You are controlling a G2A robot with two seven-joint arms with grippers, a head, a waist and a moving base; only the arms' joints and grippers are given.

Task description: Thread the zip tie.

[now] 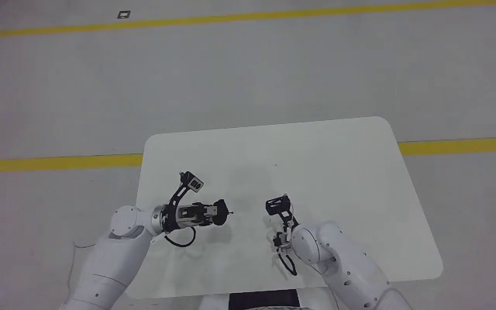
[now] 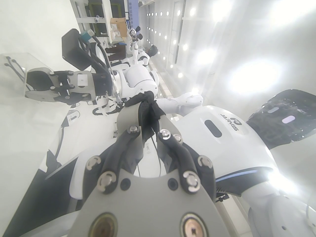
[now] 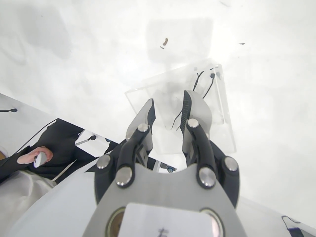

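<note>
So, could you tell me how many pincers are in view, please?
2: left pincer over the table's near left, shut on a black bundle; right pincer open over a clear tray.

Bright even overhead light, ceiling lights (image 2: 256, 75) flaring into broad glare, white surface (image 1: 349, 155) washed pale, wrist views bent at edges

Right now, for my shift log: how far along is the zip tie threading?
Done: the left tool is shut on a black bundle, possibly a zip tie. In hand: the right tool hangs open over a clear plastic box holding loose black zip ties. Left: nothing shows a tail through a head, so the threading itself seems yet to come.
</note>
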